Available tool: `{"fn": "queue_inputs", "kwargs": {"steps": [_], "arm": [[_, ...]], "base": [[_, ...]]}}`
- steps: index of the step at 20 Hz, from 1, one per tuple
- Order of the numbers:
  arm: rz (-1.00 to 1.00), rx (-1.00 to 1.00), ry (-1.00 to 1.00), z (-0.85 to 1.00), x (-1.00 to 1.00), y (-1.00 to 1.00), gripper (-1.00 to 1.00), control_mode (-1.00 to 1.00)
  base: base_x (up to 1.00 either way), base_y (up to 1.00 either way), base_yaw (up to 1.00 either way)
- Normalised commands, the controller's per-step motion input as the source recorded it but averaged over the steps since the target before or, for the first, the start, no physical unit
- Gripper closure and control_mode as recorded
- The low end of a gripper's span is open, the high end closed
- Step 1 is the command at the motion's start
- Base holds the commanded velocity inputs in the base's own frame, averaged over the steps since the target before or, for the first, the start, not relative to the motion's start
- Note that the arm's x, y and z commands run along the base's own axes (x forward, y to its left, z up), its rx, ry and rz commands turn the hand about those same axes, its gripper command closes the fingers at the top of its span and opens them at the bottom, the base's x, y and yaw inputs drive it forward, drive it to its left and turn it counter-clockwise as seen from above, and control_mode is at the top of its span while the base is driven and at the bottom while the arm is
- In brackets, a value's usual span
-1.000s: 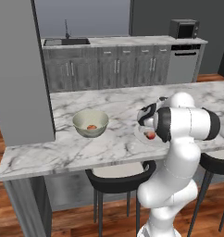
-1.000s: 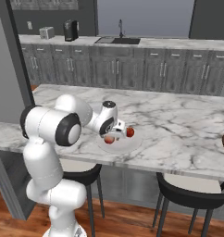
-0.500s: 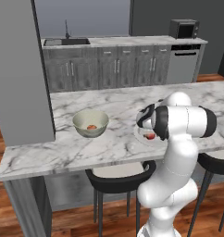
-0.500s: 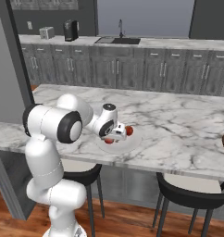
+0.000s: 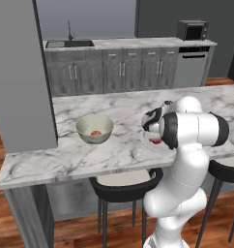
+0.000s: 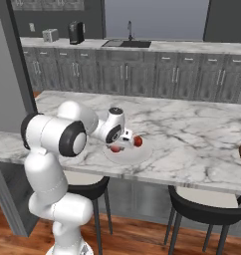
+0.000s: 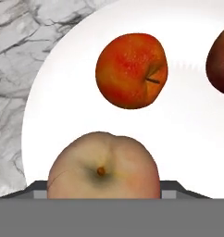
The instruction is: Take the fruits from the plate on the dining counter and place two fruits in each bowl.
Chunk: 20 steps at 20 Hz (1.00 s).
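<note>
**Over the plate, hand low on the nearest fruit**

Nearest the camera on the hand, a pale peach-coloured fruit (image 7: 103, 167) sits right at the bottom of the hand view, directly under the gripper (image 6: 123, 143); being round, it has no long axis to line up with. Whether the fingers are spread or closed around it I cannot tell, though a fingertip shows on each side of it, and no grasp can be confirmed. Just beyond it on the plate (image 7: 63, 92) lies an orange-red apple (image 7: 131, 70), stem showing, apart from the peach. Further off on the plate, a dark red fruit (image 7: 220, 65) is cut by the edge. Well away from the plate along the dining counter (image 5: 114, 155), the pale bowl (image 5: 95, 129) holds one fruit (image 5: 95, 132). Judging by that, this reach is for its second.
</note>
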Motion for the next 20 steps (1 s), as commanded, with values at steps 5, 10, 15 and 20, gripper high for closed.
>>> {"fn": "queue_inputs", "kwargs": {"steps": [5,10,15,20], "arm": [[-0.01,0.0,0.07,1.0,-0.08,0.43,1.0,-1.0],[0.0,0.0,0.07,0.93,-0.34,0.69,1.0,-1.0],[0.0,0.0,0.03,0.67,-0.01,0.86,1.0,-1.0],[0.0,0.0,0.07,0.41,0.11,0.97,1.0,-1.0]], "base": [[0.0,0.0,0.0],[0.0,0.0,0.0],[0.0,0.0,0.0],[0.0,0.0,0.0]]}}
